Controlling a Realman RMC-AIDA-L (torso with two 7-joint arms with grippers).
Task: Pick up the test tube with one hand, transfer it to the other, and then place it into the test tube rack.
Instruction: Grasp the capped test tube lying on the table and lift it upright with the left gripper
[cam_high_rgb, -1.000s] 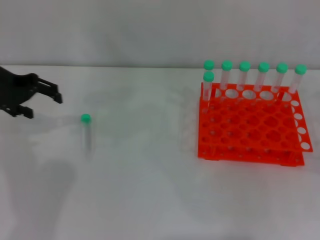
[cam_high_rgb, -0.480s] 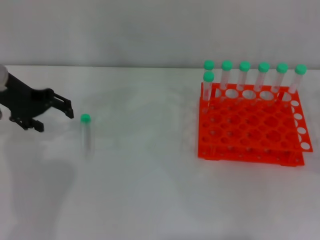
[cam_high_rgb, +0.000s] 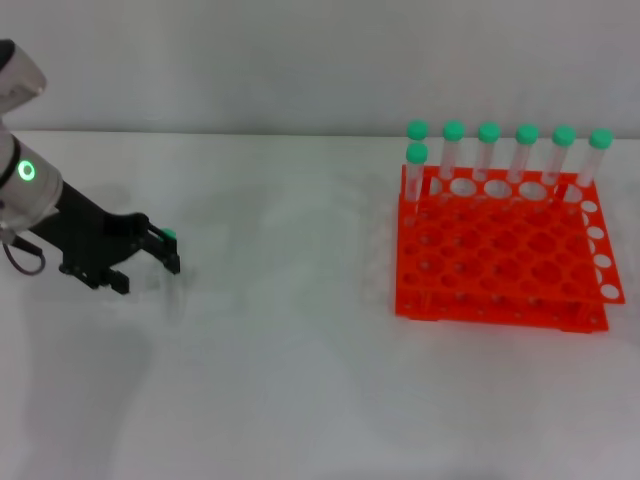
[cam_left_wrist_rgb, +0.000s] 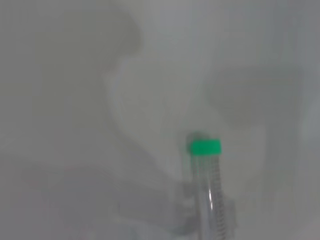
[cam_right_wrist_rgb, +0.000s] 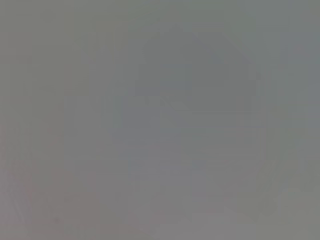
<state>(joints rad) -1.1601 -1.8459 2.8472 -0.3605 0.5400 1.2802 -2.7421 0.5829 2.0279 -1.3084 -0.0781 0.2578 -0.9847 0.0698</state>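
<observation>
**Left gripper at the lying tube**

On the left of the white counter (cam_high_rgb: 300, 380): left gripper (cam_high_rgb: 148, 267), black, low over the surface, on a silver-white arm with a lit green ring. Fingers (cam_high_rgb: 168, 262) spread apart, one tip at the test tube (cam_high_rgb: 171, 237), the other nearer the camera; nothing clamped between them. Of the tube, only the green cap visible in the head view, just behind the farther fingertip, the clear body largely hidden or too faint to trace. Touching or merely beside: impossible to tell.

In the left wrist view: same tube (cam_left_wrist_rgb: 209, 185) lying flat on the counter, cap toward the far side, clear body running toward the camera.

Well apart on the right: red test tube rack (cam_high_rgb: 500, 250), two tiers, flat on the counter. Seven other green-capped tubes (cam_high_rgb: 488, 150) upright along its back edge, six in a row and one just in front at the left corner.

Right gripper not in view; right wrist view only flat grey.
</observation>
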